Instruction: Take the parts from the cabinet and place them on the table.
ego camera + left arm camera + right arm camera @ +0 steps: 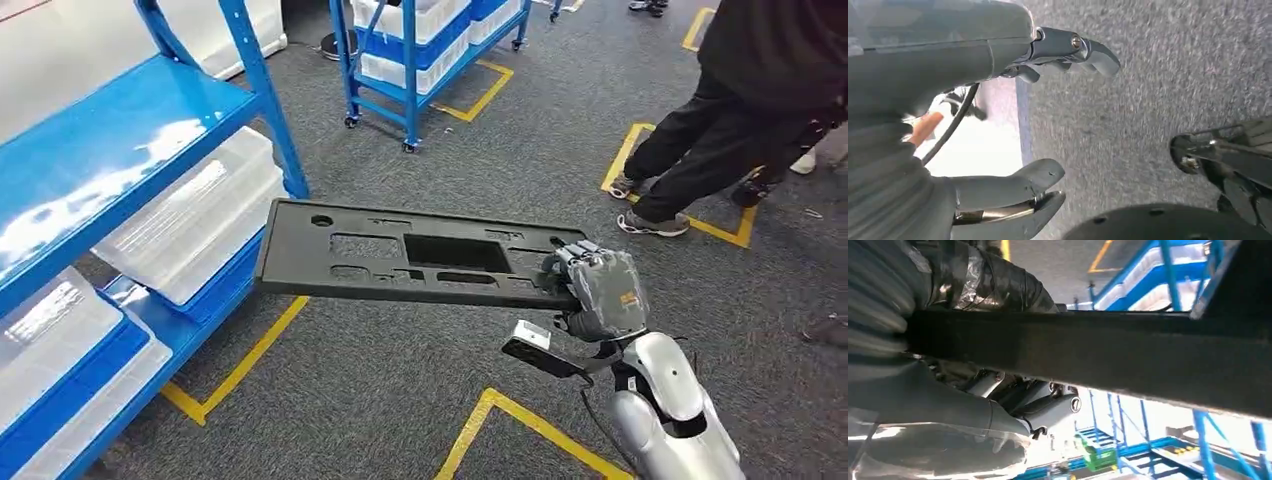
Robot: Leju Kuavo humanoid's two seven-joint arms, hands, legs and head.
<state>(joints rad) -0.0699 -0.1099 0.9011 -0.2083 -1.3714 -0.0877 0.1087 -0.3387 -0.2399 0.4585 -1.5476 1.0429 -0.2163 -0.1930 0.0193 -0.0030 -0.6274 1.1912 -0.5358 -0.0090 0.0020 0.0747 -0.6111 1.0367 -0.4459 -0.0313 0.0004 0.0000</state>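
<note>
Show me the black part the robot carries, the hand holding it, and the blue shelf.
black part (pixel 400 255): head view, flat top face.
right hand (pixel 600 292): head view, wrapped back of hand.
blue shelf (pixel 110 140): head view, upper board.

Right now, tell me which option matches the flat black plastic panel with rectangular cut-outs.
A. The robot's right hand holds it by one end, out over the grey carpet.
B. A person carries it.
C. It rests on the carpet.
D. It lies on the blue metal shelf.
A: in the head view the right hand grips one end of the flat black plastic panel, which juts out level above the grey carpet, clear of the blue metal shelf.
</note>
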